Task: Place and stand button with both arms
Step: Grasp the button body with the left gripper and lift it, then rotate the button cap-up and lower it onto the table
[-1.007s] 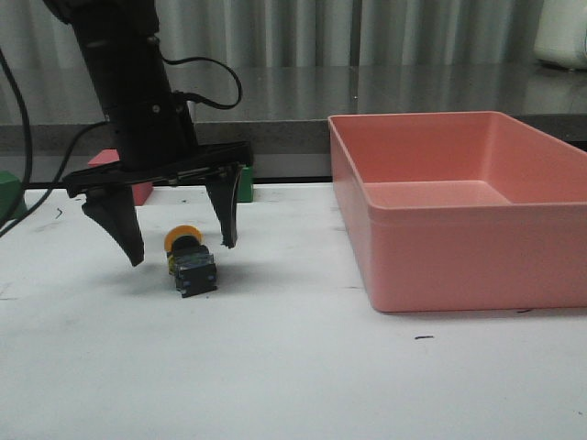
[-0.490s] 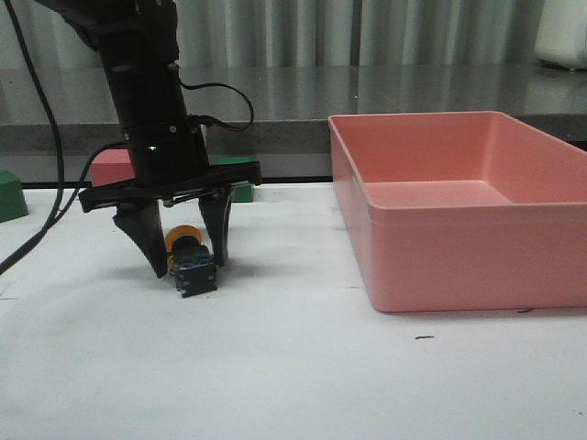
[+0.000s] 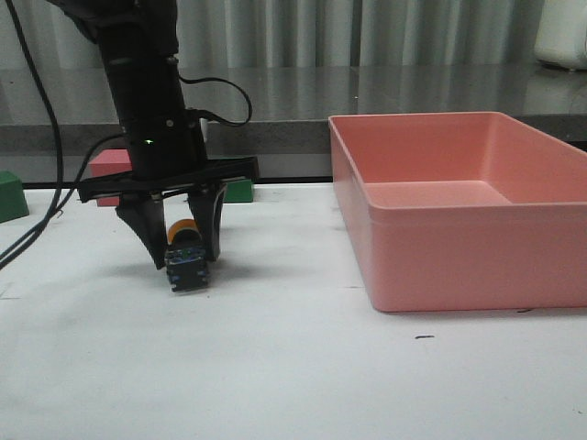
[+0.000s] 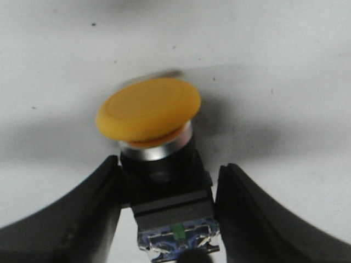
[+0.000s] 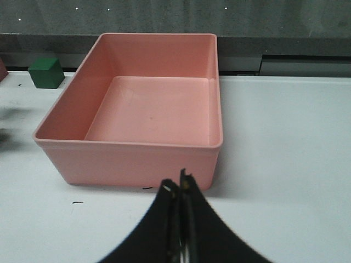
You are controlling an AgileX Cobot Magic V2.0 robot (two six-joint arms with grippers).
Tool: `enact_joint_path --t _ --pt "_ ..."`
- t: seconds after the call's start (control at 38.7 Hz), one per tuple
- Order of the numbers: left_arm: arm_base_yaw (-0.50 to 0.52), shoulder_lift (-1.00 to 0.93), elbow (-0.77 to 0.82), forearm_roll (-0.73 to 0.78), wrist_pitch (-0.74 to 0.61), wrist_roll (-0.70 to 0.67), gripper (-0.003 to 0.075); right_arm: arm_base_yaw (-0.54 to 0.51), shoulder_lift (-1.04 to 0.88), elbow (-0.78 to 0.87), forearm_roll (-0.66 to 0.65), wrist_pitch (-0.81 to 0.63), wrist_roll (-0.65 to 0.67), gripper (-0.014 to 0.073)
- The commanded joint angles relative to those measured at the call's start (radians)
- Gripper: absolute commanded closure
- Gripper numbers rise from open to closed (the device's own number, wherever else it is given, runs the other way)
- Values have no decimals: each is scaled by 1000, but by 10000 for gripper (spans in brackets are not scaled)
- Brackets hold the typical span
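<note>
Grasp step. Left gripper clenched on the push button, which lies on its side on the table, well left of the pink bin. Right gripper pinched closed, empty. Next, probably: lift and set it upright.

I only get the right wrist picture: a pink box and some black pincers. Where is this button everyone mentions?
Observer: The button lies on the white table, off to the left of the pink box; the left gripper straddles it.
Operator: Is it actually pinched?
Observer: The left wrist view shows both fingers tight against its black body, below the yellow cap.
Operator: Is it standing up?
Observer: No, it lies on its side, cap pointing away from the robot.
Operator: Anything else over there?
Observer: A pink cube sits behind the left arm, by the table's back edge.
</note>
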Motion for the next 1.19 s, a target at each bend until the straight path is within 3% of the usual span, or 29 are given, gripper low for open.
enact_joint_path --t 0.0,0.34,0.57,0.67,0.9,1.03,1.16 --pt "-32 -134 0 67 -31 7 514 -7 11 -25 -18 -77 -7 664" --pt "-43 -450 365 191 -503 1 514 -7 11 -25 -18 -77 -7 664" --pt "8 -640 647 275 -811 -42 514 -7 11 -25 -18 -77 -7 664" --pt "45 -695 773 277 -1023 -42 514 -7 11 -25 -18 -77 -7 664" --pt "91 -710 1038 401 -1539 -30 514 -7 11 -25 -18 -77 -7 664" --pt "91 -674 1132 460 -1820 131 514 -7 11 -25 -18 -77 -7 664" --pt "91 -593 1167 444 -1951 191 512 -7 11 -25 -18 -77 -7 664"
